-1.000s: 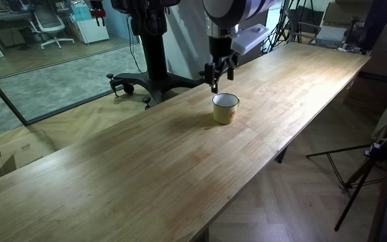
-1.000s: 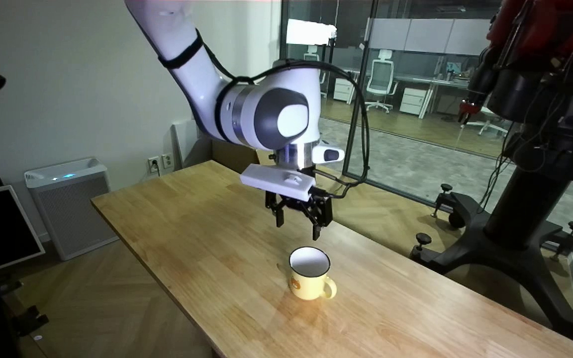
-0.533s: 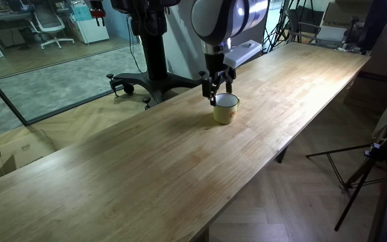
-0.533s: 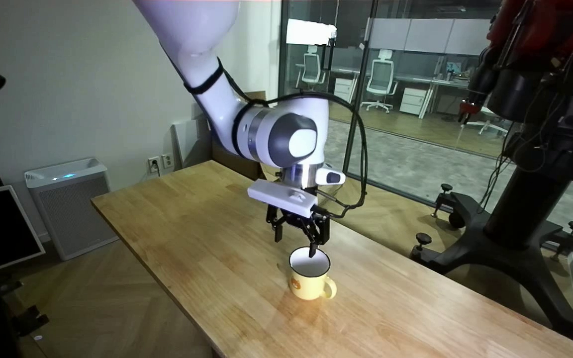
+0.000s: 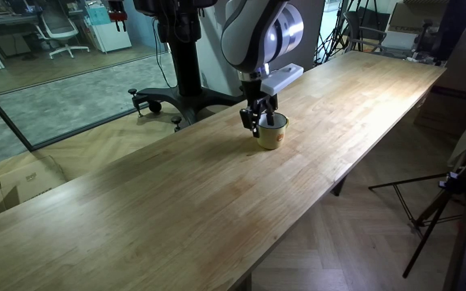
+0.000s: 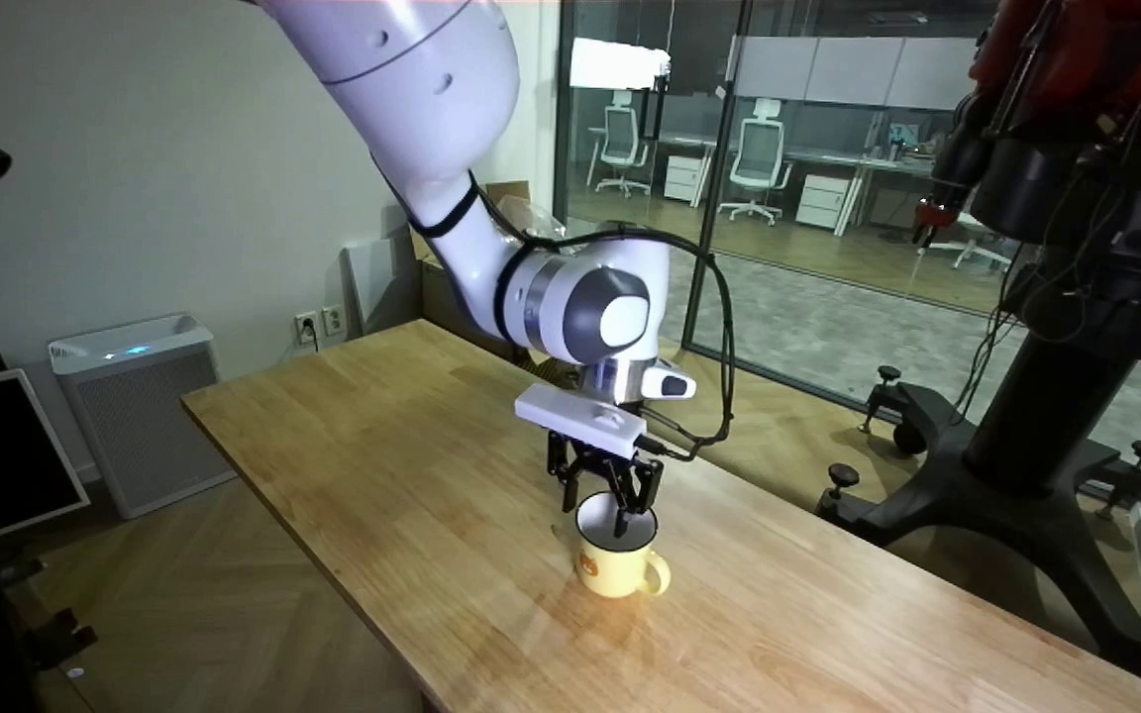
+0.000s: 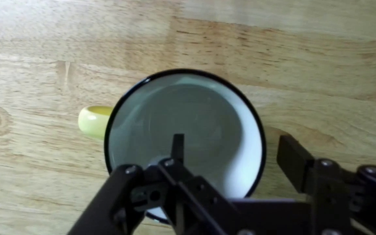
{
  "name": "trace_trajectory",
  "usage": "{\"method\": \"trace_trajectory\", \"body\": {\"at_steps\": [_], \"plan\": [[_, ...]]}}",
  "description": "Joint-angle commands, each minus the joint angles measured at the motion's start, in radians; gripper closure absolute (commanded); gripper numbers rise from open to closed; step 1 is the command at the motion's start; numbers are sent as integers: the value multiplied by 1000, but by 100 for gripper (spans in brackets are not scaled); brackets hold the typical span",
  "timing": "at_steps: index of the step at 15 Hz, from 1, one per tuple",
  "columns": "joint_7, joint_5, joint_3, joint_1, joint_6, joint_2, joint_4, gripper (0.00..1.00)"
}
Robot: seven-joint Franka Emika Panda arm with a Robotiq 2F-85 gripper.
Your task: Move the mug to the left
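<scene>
The pale yellow mug (image 5: pixel 273 140) stands upright on the long wooden table (image 5: pixel 168 202). It has a dark rim, a whitish inside and a small orange mark, and it also shows in an exterior view (image 6: pixel 614 570). In the wrist view the mug (image 7: pixel 194 114) is seen from above, its handle to the left. My gripper (image 7: pixel 232 143) is open there, one finger over the mug's inside and one outside its right wall, with the rim between them. The gripper shows in both exterior views (image 5: pixel 263 128) (image 6: pixel 594 518), low at the mug. Finger contact with the wall is not visible.
A black wheeled stand (image 5: pixel 188 68) with another robot is beyond the table's far long edge. A tripod (image 5: pixel 431 218) stands on the floor by the near edge. A cardboard box (image 5: pixel 28 182) lies on the floor beside the table. An air purifier (image 6: pixel 145 416) stands near the wall.
My gripper has come down from above the mug to its rim. One finger now reaches into the mug and one is outside it. The mug has not moved.
</scene>
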Motion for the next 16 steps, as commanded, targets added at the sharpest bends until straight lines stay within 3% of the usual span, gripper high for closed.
{"method": "trace_trajectory", "body": {"at_steps": [1, 8, 16], "plan": [[2, 8, -2, 1, -46, 56, 94, 55], [13, -1, -7, 17, -64, 71, 130, 99], [20, -29, 2, 94, -122, 63, 171, 97]]}}
